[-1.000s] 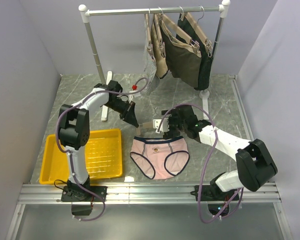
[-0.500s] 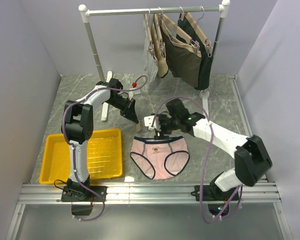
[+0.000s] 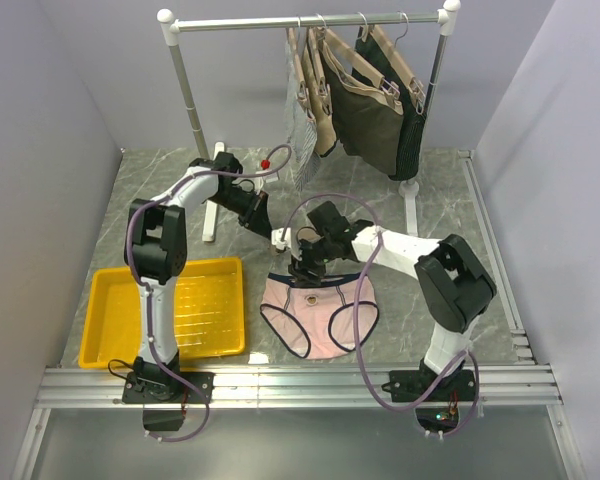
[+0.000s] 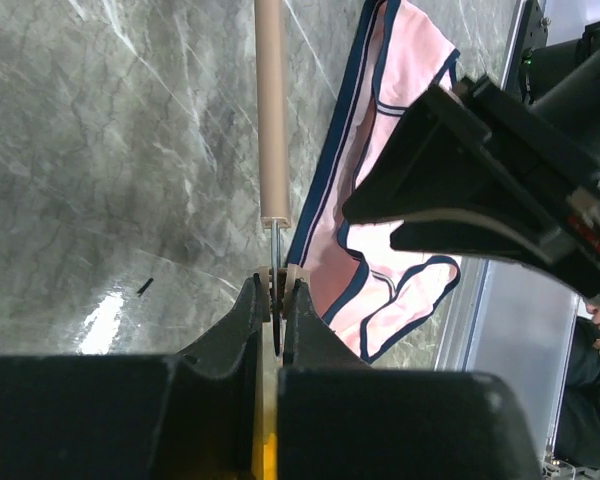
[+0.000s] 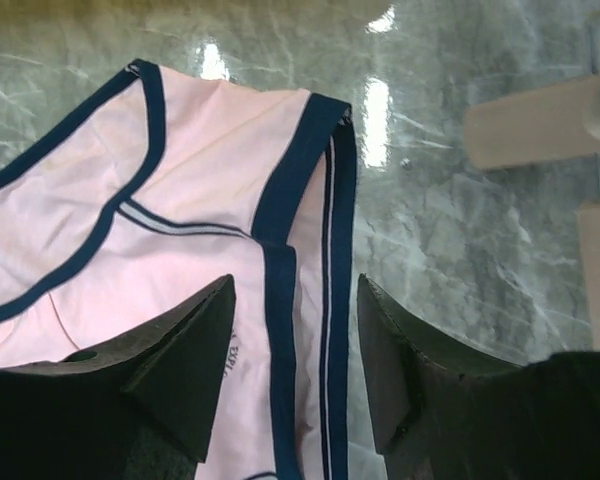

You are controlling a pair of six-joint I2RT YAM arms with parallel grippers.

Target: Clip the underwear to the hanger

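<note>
underwear (image 3: pixel 318 318) lies flat on the tabletop (image 3: pixel 440 200), waistband partly hidden by the spread right claw (image 5: pixel 295 285), while the left claw (image 4: pixel 275 287) pinches the hanger (image 4: pixel 270 110) by its end.

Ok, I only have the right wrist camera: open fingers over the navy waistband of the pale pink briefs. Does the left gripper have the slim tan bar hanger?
Observer: Yes. The left wrist view shows the left gripper shut on one end of the slim tan bar hanger.
Operator: Where does its bar lie against the briefs?
Observer: Alongside the waistband of the pale pink briefs, with a strip of the grey marble table showing between them.
Operator: Anything else down there that I can't see?
Observer: From the top, a yellow plastic tray sits on the table just left of the briefs.
</note>
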